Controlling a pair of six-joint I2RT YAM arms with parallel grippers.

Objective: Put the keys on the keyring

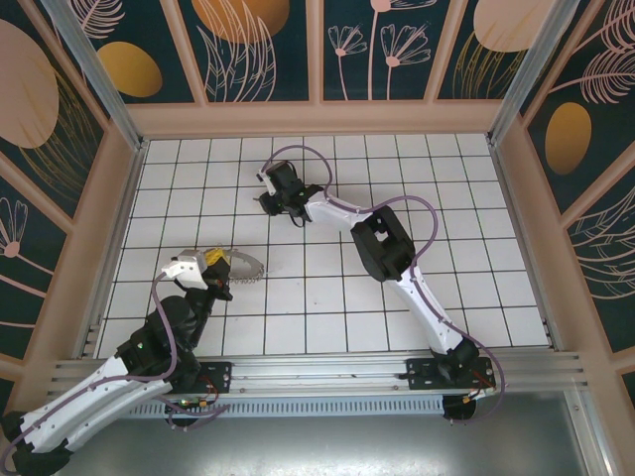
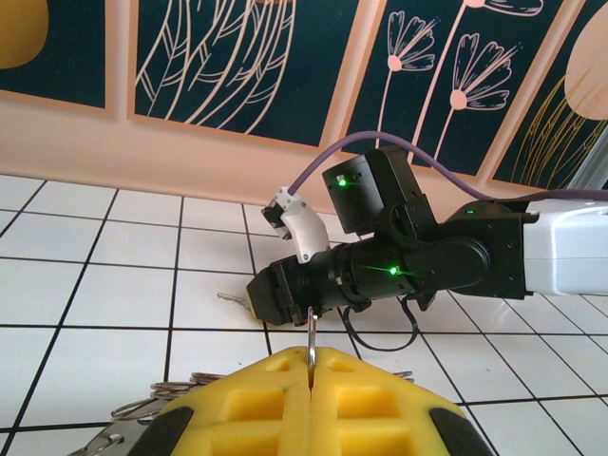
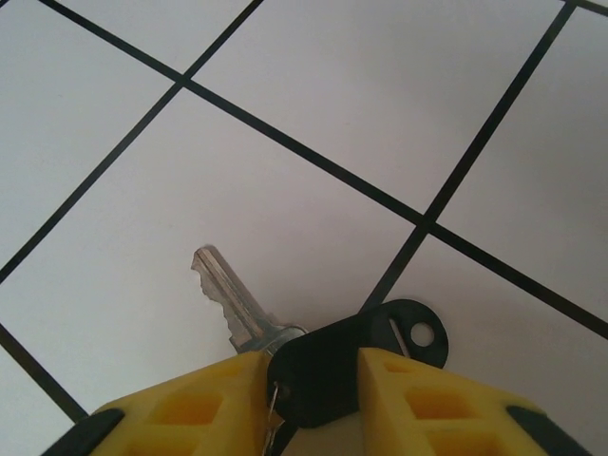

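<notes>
Left jaws are clamped shut on the keyring (image 1: 245, 266), pinching its thin wire right at the tips, with the fringe of little loops spilling out beside them. The keys (image 3: 323, 375) lie flat on the table (image 1: 476, 288) near the keyring (on its back-wall side). The right jaws sit part open, straddling the black head, and the silver blade pokes out ahead.
</notes>
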